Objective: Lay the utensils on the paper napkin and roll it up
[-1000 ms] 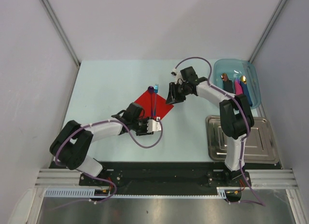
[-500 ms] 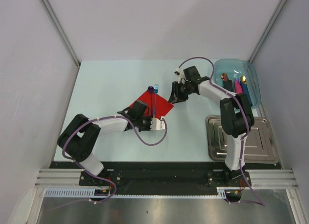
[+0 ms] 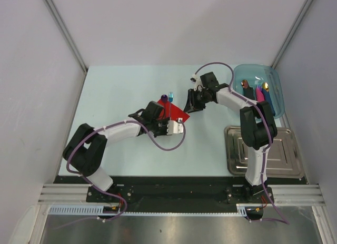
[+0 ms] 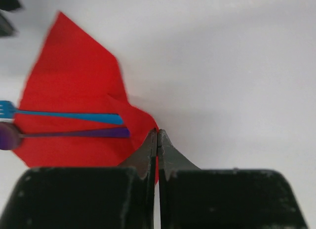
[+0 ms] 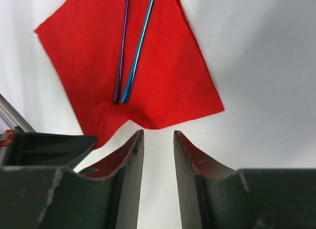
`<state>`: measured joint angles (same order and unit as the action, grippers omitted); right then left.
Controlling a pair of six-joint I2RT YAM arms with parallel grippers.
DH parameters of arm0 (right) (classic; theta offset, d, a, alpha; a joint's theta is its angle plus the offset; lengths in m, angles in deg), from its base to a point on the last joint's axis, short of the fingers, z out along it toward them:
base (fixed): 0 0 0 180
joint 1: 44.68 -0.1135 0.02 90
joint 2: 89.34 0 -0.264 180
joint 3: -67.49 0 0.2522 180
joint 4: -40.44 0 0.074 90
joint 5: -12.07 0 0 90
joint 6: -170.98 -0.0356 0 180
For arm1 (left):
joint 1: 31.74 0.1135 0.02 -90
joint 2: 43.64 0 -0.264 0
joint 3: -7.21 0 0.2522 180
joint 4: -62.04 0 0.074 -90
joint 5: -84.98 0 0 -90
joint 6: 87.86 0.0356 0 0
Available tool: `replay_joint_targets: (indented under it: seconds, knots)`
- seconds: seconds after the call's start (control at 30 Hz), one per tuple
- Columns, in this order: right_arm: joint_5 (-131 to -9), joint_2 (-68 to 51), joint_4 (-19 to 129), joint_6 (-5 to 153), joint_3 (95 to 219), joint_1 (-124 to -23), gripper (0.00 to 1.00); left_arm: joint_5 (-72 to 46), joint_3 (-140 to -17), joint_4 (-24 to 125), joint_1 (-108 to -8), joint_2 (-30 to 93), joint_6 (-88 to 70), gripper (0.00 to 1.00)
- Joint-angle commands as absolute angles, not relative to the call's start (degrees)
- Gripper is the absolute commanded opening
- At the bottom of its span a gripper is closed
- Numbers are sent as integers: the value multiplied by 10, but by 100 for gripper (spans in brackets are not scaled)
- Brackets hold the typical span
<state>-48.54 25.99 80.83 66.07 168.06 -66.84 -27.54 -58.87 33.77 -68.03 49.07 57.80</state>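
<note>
One blue fork (image 4: 69,115) and one purple spoon (image 4: 74,133) lay side by side on the red paper napkin (image 4: 74,81), its corner pinched in the closed left gripper (image 4: 157,140) while the right gripper (image 5: 158,155) hovered nearby, half-open and empty, so a hasty roll might have slid them off.
</note>
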Motion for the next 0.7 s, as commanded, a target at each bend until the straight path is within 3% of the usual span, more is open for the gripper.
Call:
replay_joint_targets:
  seconds: [0.0,0.67]
  knots:
    - [-472,261,799,661,1704,-668,35,-316,-645,318,-673,499,550,0]
    - [-413,295,789,635,1706,-667,38,-317,-798,301,-606,636,521,1]
